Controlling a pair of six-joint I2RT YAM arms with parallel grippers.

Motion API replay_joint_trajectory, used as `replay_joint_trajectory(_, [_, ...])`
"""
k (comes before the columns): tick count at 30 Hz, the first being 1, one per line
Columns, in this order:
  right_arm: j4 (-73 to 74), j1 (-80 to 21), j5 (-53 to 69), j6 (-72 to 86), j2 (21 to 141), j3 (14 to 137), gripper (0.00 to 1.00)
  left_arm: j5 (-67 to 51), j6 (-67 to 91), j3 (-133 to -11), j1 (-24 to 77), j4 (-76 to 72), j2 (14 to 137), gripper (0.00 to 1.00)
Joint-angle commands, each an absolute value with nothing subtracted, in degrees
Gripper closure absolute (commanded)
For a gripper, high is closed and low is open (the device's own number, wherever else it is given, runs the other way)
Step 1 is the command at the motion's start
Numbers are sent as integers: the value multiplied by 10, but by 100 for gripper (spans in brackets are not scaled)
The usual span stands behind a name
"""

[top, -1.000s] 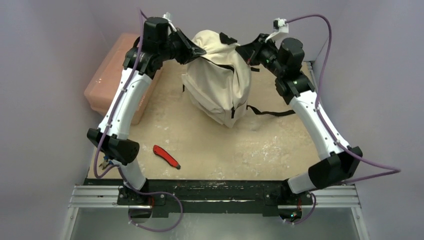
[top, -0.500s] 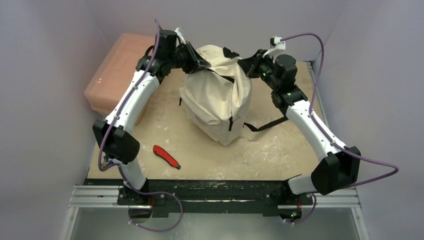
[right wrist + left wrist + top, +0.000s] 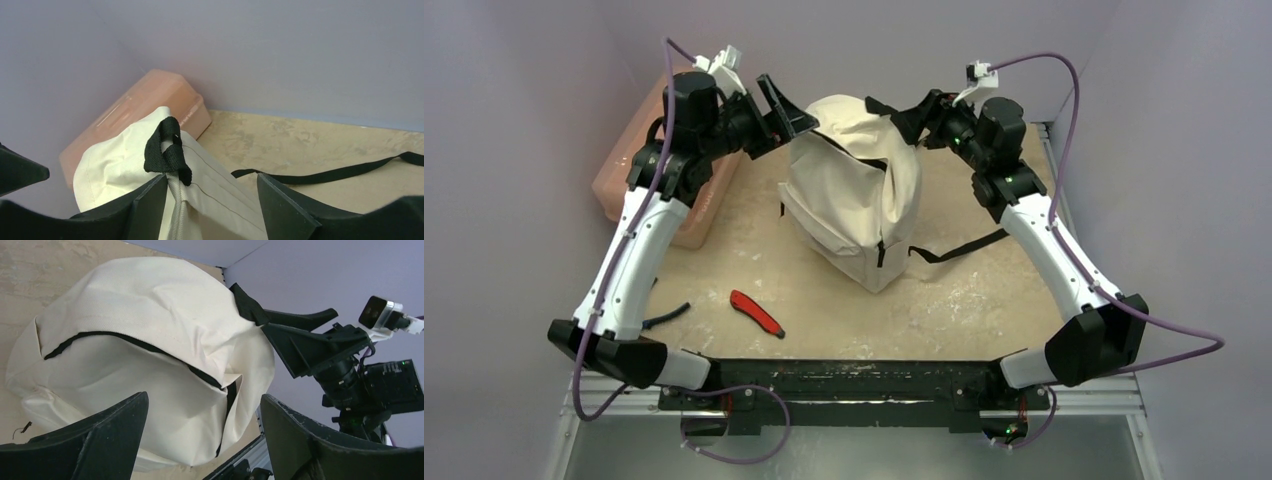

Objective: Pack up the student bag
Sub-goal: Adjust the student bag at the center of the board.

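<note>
Pink box [image 3: 639, 160] at left edge. Left claw [image 3: 789, 105] spread, holding nothing, just beside the top of the bag [image 3: 854, 190]. Bag slumps upright, centre of surface [image 3: 964, 290]. Right claw [image 3: 907, 115] likewise spread, black loop [image 3: 167, 150] between its jaws, unpinched. Judgement: fabric soft, light, folds under push; grip loop or opening rim, not loose panels.

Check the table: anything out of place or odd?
Nothing damaged or spilled. The student bag slumps crooked, one black strap trailing across the table. A red utility knife lies loose nearer the arm bases, outside the bag.
</note>
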State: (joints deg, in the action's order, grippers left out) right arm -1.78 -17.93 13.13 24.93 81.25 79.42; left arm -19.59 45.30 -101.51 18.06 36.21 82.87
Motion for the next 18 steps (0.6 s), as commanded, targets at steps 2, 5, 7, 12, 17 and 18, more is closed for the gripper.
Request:
replay_joint_trajectory(2, [-34, -177, 162, 235, 791, 814, 23, -204, 423, -951, 179, 344, 788, 18])
replay_joint_trajectory(5, [-28, -178, 188, 230, 796, 817, 19, -224, 440, -909, 180, 325, 774, 17])
replay_joint_trajectory(7, [-27, -178, 201, 230, 797, 815, 18, -246, 465, -864, 181, 287, 767, 17])
replay_joint_trajectory(12, [-14, -188, 226, 223, 788, 824, 10, -263, 486, -831, 183, 258, 761, 18])
replay_joint_trajectory(17, [29, -197, 241, 205, 778, 847, 7, -292, 530, -812, 195, 192, 787, 26])
replay_joint_trajectory(18, [33, -200, 239, 201, 777, 848, 6, -295, 536, -813, 201, 176, 803, 31])
